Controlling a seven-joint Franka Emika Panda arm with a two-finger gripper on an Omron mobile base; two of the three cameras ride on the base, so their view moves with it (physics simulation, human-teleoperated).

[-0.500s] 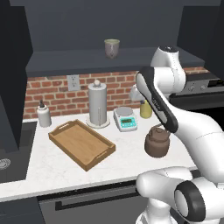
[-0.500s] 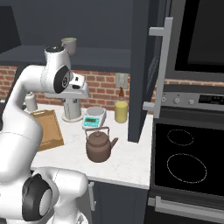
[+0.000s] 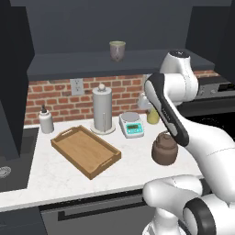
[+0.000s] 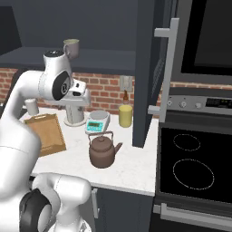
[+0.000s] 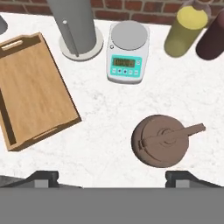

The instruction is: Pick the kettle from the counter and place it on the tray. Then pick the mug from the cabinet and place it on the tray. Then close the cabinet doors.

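The dark-brown kettle (image 5: 161, 141) stands upright on the white counter (image 5: 109, 113), its arched handle across the lid; it also shows as the kettle (image 3: 164, 149) (image 4: 103, 152). My gripper (image 5: 113, 178) hangs high above the counter, open and empty, with the kettle below and slightly right of its midline. The wooden tray (image 5: 30, 96) (image 3: 86, 150) lies bare to the kettle's left. The grey-green mug (image 3: 117, 50) (image 4: 71, 47) stands on the dark shelf of the open cabinet (image 3: 114, 62).
A paper-towel holder (image 5: 76, 26), a teal scale (image 5: 127, 52), a yellow canister (image 5: 186, 30) and a maroon canister (image 5: 212, 37) line the brick wall. An open cabinet door (image 4: 149, 68) stands right of the kettle, beside the stove (image 4: 190, 167). A sink (image 3: 4, 172) lies left.
The arm has shifted only slightly. Kettle, tray and mug stand where they were.
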